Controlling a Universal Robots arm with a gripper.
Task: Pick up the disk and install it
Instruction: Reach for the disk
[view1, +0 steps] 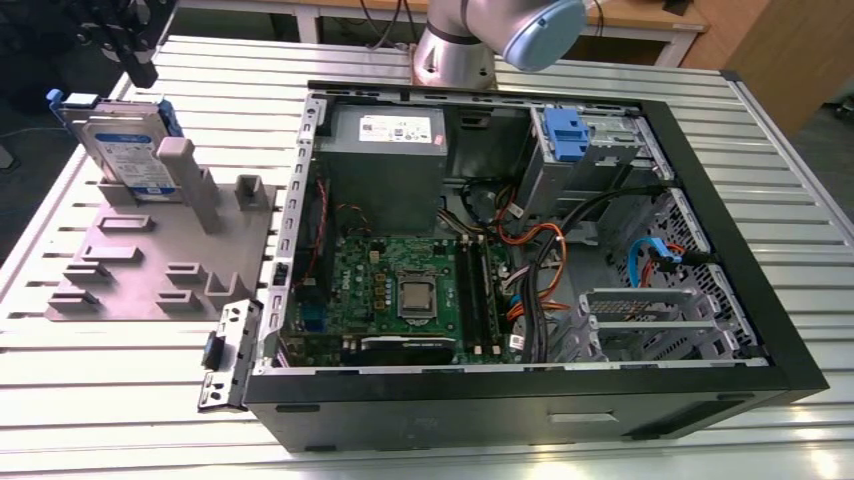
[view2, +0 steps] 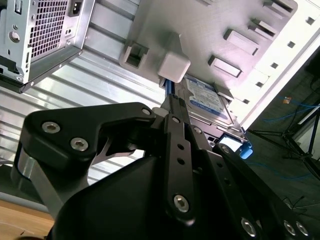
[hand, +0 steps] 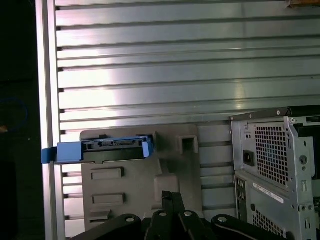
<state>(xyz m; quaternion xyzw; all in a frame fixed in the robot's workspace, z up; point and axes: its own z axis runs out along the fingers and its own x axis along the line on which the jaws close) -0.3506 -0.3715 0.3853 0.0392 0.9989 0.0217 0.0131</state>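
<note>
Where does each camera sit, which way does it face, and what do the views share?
Exterior view: off the arm, looking down on the open case, the disk upright in its grey fixture, the arm and hand.
Second wrist view: on the arm, looking past the hand at the disk.
First wrist view: on the arm, past the hand onto the disk's edge.
Shared: disk, fixture, case.
</note>
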